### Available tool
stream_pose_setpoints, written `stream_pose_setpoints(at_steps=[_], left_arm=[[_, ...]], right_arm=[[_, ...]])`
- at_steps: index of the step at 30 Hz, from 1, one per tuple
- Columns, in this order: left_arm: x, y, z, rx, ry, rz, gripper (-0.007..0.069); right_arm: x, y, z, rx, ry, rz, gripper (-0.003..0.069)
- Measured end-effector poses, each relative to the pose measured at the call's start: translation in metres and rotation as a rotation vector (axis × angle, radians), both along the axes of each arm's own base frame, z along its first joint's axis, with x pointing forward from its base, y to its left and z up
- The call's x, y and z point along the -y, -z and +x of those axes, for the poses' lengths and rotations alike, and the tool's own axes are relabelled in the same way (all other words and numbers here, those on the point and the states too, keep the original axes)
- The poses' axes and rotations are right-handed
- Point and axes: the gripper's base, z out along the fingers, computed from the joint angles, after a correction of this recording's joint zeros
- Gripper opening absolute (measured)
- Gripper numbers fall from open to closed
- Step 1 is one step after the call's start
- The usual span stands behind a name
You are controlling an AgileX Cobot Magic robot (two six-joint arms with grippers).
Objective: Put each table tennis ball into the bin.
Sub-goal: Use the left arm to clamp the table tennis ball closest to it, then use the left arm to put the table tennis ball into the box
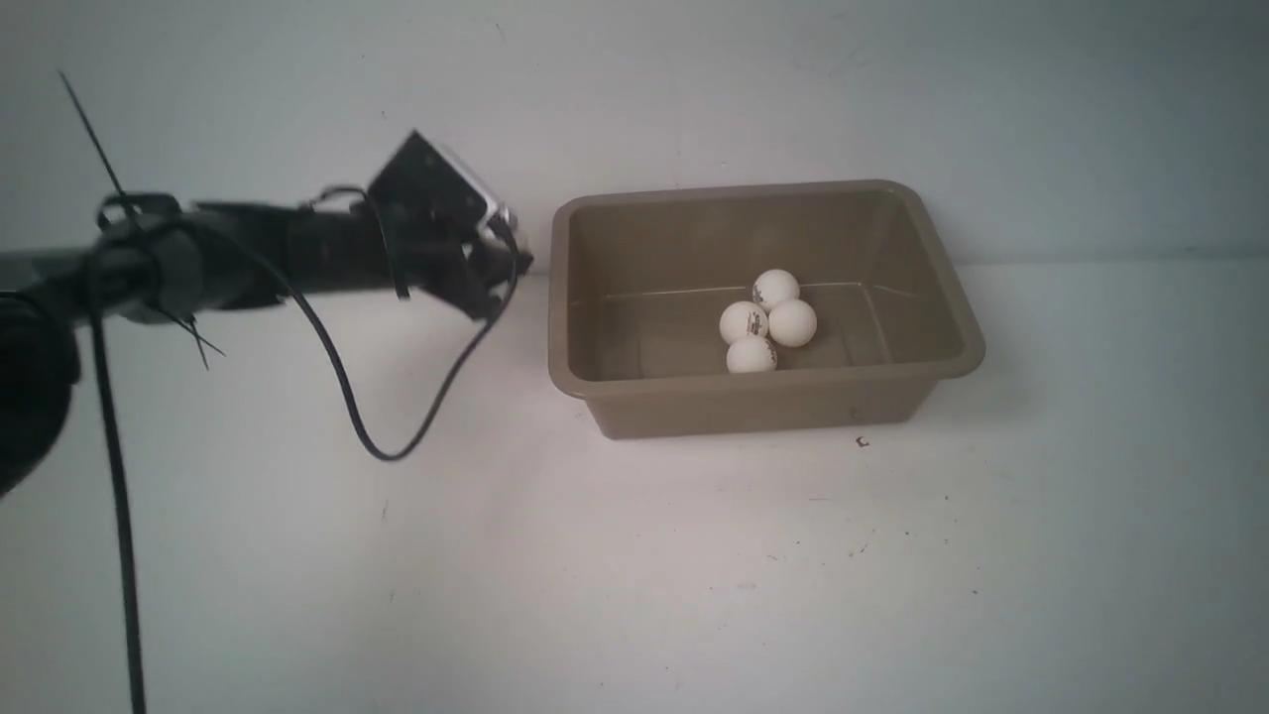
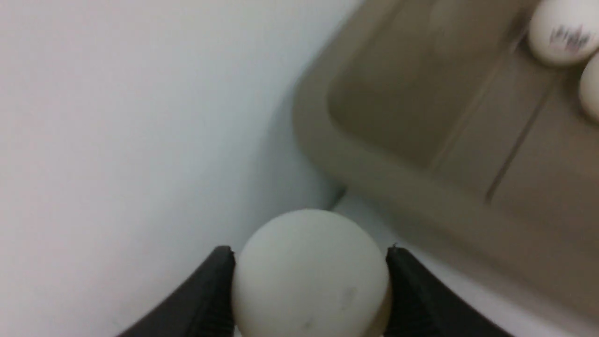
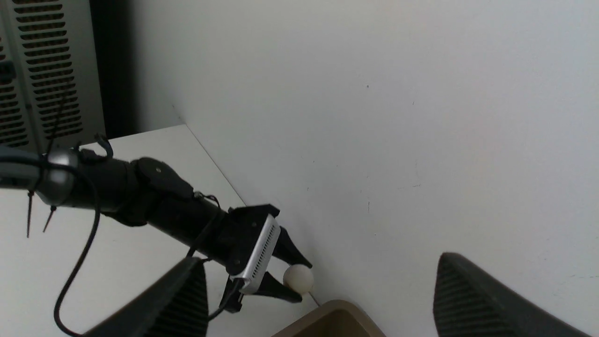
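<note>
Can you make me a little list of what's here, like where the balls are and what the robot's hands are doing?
bin: on the table, against the wall
balls in bin: four, bunched together
fifth ball: pinched in the left gripper, outside the bin by its left end
right gripper: open, holding nothing
left to do: the fifth ball is not in the bin yet
</note>
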Motion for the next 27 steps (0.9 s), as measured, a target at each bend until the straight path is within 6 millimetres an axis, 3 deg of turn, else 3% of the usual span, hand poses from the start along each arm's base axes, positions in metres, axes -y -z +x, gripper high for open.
stream_pose_setpoints(at_steps=[4,9,16,19,24,27], left_arm=[[0.002,-0.058,-0.014,0.07,0.049,-0.088,0.0353],[0.014,-0.071,-0.024,0.051,0.146,-0.162,0.0353],[0.063,-0.042,-0.032,-0.039,0.272,-0.074,0.0353],[0.09,-0.018,-0.031,-0.05,0.252,0.002,0.0353],[0.106,0.014,-0.029,-0.079,0.241,0.058,0.0353],[0.106,0.021,-0.028,-0.095,0.237,0.051,0.0371]], right_arm=[[0.0,-0.001,0.001,0.01,0.004,0.005,0.0589],[0.0,-0.001,0.001,0.011,0.005,0.006,0.0589],[0.0,-0.001,0.001,0.012,0.005,0.007,0.0589],[0.0,-0.001,0.001,0.012,0.005,0.008,0.0589],[0.0,-0.001,0.0,0.009,0.003,0.005,0.0589],[0.0,0.0,0.0,0.006,0.001,0.002,0.0589]])
